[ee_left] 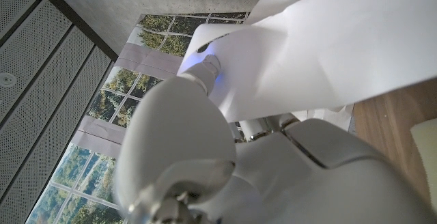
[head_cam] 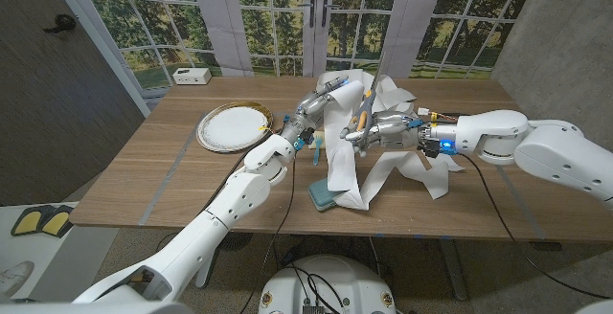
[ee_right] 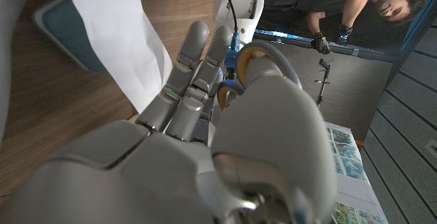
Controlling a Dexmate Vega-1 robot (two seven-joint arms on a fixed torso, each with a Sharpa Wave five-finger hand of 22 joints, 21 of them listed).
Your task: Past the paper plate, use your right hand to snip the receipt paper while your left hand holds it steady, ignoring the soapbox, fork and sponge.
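The receipt paper (head_cam: 369, 156) lies in a loose, crumpled heap on the bench (head_cam: 172, 175), past the plate (head_cam: 235, 125), with one strip lifted up between the two arms. The left robot hand (head_cam: 326, 99) is up at that raised strip and seems to be clamped on it. The right robot hand (head_cam: 375, 130) is closed around the scissors (head_cam: 364, 118), its fingers (ee_right: 194, 74) through the yellow-rimmed loops.

What worries me is slack. If the left robot hand holds the strip loosely, the blades may just fold or push the paper instead of cutting. The heap is tangled too, so the blades could catch a second layer, or drag the whole pile towards the bench edge. The two hands sit close together, and a clumsy closing could nick the left one.

I can make out the blades, which stick up clear of the paper, but not whether they are open. The left wrist view is blocked by the robot's own casing and a white sheet, so that grip stays a guess. A teal thing (head_cam: 321, 195), perhaps the sponge, is half buried under the paper. A person (ee_right: 355, 12) shows at the edge of the right wrist view.
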